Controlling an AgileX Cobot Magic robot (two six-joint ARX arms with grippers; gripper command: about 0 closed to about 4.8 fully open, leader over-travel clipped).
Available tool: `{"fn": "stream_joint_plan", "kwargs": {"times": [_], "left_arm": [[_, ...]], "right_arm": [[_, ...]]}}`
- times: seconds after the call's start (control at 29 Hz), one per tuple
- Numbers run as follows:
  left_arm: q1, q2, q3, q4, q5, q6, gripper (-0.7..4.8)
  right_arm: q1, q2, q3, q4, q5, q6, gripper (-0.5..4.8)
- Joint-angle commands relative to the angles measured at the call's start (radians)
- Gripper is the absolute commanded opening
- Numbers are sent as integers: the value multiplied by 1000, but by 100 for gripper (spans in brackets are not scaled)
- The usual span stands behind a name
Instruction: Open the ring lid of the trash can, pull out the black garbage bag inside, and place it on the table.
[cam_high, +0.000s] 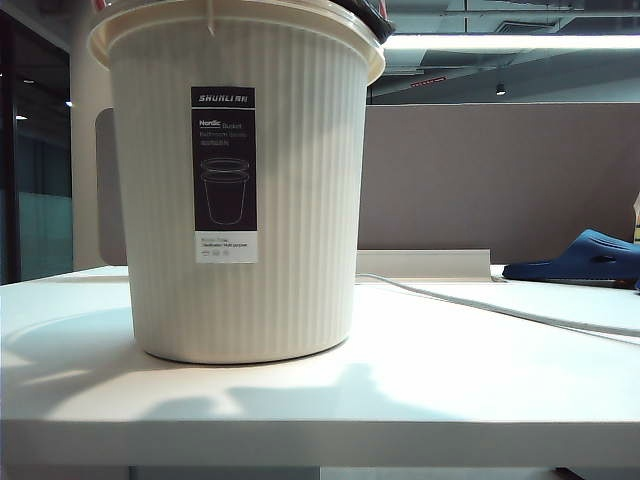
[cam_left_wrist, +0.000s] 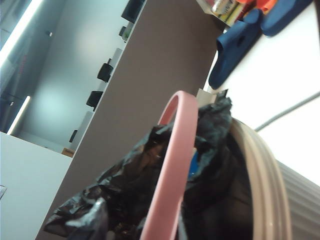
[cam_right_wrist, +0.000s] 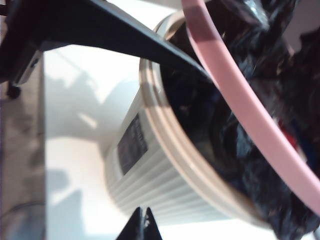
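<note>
our right hand, fingers pressed together, hovers beside the trash can on the tabletop; the ring lid stands lifted above the black garbage bag; our left hand's state we cannot tell.

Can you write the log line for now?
ring lid lifted above trash can | black garbage bag inside | left claw state can't be told | right claw shut near can
</note>
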Motion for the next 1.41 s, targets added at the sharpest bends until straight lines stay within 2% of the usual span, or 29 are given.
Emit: {"fn": "stream_joint_plan", "kwargs": {"times": [0.03, 0.21, 0.41, 0.72, 1.41], "left_arm": [[1, -1, 6, 23, -6, 2, 183], [1, -2, 6, 31, -13, -1, 183], [1, -2, 6, 37, -16, -4, 182], [1, -2, 25, 36, -22, -11, 182], [1, -2, 31, 35, -22, -11, 182]], "right_arm": [[3, -4, -25, 106, 28, -76, -5], [3, -3, -76, 199, 51, -198, -5], [3, 7, -131, 310, 86, -290, -5], [4, 98, -145, 465, 137, -361, -5], [2, 203, -145, 652, 186, -531, -5]]}}
